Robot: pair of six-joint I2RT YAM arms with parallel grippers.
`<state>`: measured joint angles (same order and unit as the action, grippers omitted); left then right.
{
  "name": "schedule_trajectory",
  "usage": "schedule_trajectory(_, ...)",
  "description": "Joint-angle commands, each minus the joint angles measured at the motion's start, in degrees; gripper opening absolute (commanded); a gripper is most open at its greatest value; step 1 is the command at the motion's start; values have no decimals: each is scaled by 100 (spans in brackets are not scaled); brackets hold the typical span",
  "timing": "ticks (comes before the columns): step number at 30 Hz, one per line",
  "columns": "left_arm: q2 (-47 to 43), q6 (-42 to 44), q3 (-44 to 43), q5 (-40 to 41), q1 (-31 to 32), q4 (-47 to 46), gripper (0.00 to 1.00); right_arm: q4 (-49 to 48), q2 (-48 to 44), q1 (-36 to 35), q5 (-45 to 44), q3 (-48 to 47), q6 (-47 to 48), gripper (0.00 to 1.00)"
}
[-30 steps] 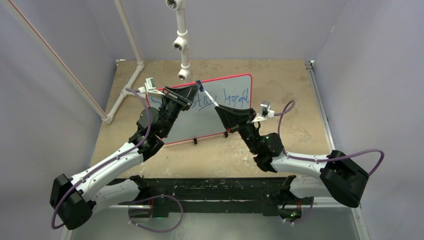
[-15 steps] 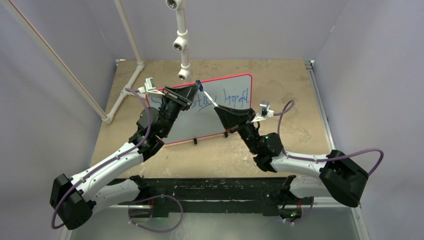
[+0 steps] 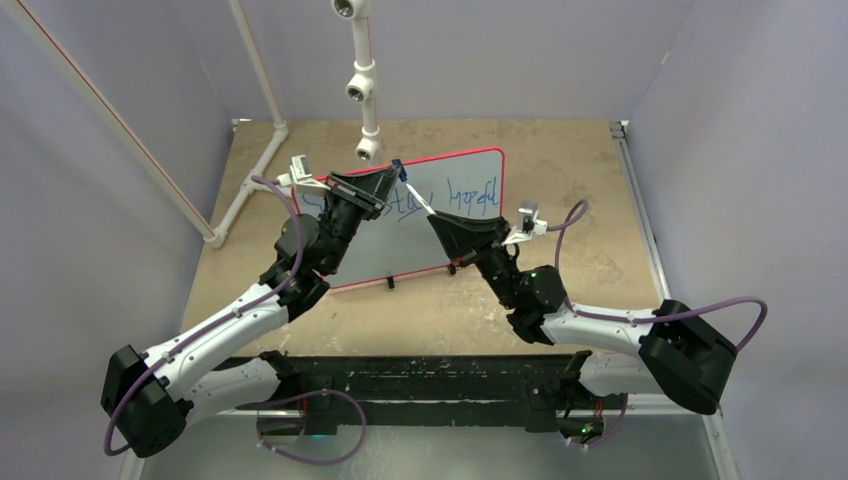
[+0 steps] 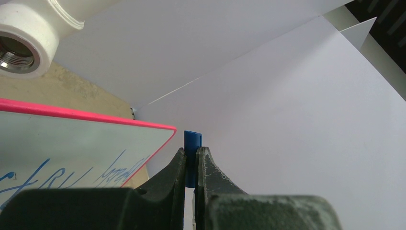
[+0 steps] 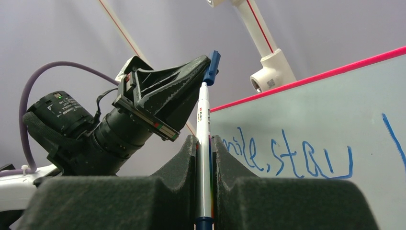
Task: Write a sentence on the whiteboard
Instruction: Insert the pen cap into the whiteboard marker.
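Note:
The whiteboard (image 3: 400,250) with its red frame stands upright on the tan table. The sentence (image 3: 450,197) runs across it in blue handwriting and also shows in the right wrist view (image 5: 287,153). A white marker (image 3: 415,192) hangs in front of the board between both arms. My left gripper (image 3: 397,172) is shut on the marker's blue cap (image 4: 192,139), which is off the marker, just beyond its tip. My right gripper (image 3: 432,215) is shut on the white barrel (image 5: 203,110). The marker's lower end is hidden behind the right fingers (image 5: 225,158).
A white pipe with fittings (image 3: 362,80) hangs just above the board's top edge, close to the left gripper. A slanted white pipe frame (image 3: 245,190) stands at the left. Purple-grey walls enclose the table (image 3: 570,160). A black rail (image 3: 420,385) runs along the near edge.

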<state>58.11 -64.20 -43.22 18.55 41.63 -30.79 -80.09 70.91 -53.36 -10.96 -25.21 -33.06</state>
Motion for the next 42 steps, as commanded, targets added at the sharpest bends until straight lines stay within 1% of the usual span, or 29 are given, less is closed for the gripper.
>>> schedule_trajectory(1, 6, -107, 33, -3, -41, -302, 0, -131, -31, -36, -53, -98, 0, 0)
schedule_trajectory(18, 32, -256, 156, -96, -36, -413, 0, -152, -70, -34, -281, -45, 37, 0)
schedule_trajectory(42, 16, -297, 86, -26, -39, -477, 0, -161, 72, -34, -282, 14, -42, 0)
